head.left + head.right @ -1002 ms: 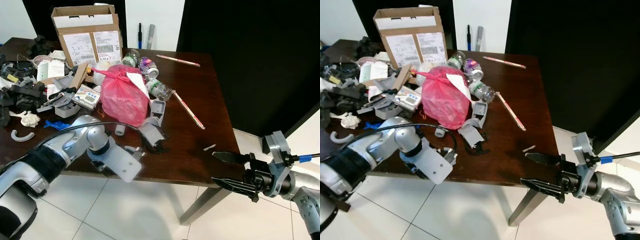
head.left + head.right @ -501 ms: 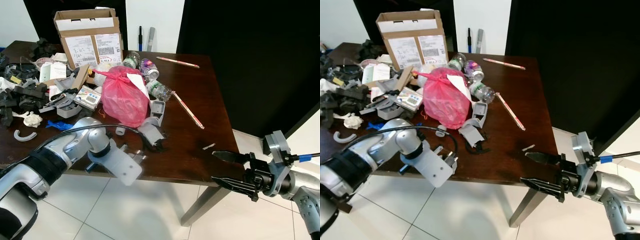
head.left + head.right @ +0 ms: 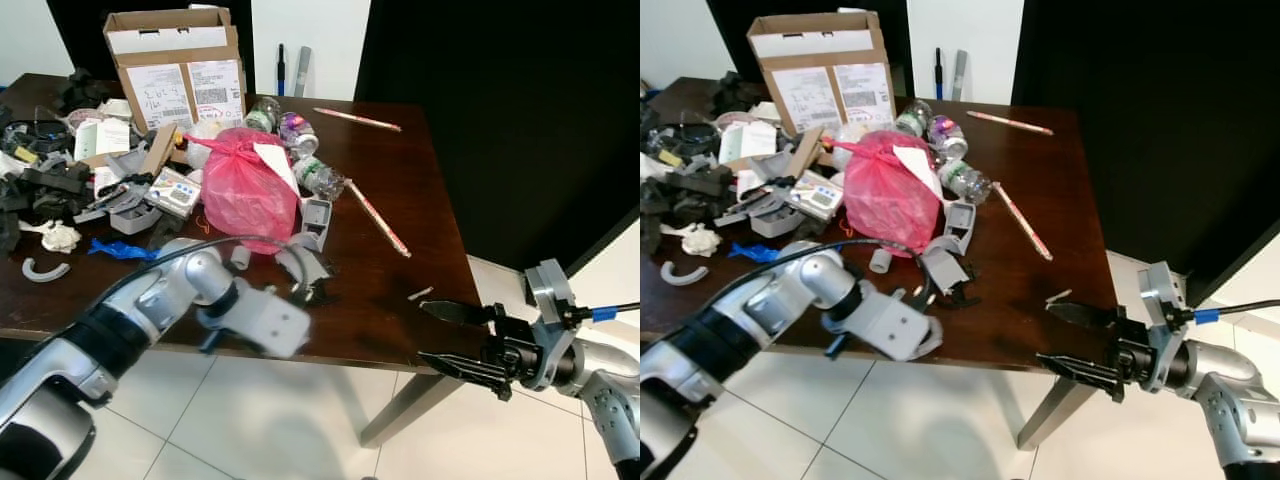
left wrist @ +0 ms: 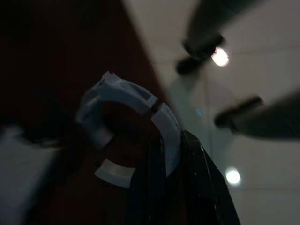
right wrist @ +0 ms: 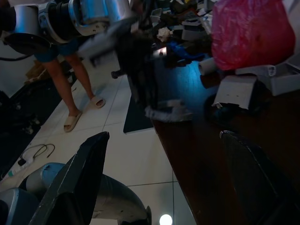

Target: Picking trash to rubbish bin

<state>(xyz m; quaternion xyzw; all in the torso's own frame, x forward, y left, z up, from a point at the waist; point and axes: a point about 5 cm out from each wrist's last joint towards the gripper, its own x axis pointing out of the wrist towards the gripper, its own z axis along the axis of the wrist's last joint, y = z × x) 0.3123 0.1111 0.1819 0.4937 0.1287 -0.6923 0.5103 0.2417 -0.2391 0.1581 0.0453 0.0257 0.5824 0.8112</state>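
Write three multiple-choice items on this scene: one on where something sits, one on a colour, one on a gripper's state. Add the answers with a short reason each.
1. Where is the cardboard box?
A. at the table's far left corner
B. on the floor
C. at the near edge

2. What colour is the plastic bag?
A. blue
B. pink
C. black

3. How is the right tool?
A. shut on a bottle
B. open, holding nothing
C. shut on a straw

Answers:
1 A: the box stands at the far left of the dark wooden table, behind the clutter.
2 B: the knotted bag mid-table is plainly pink.
3 B: its two black fingers are spread apart off the table's near right corner with nothing between them.
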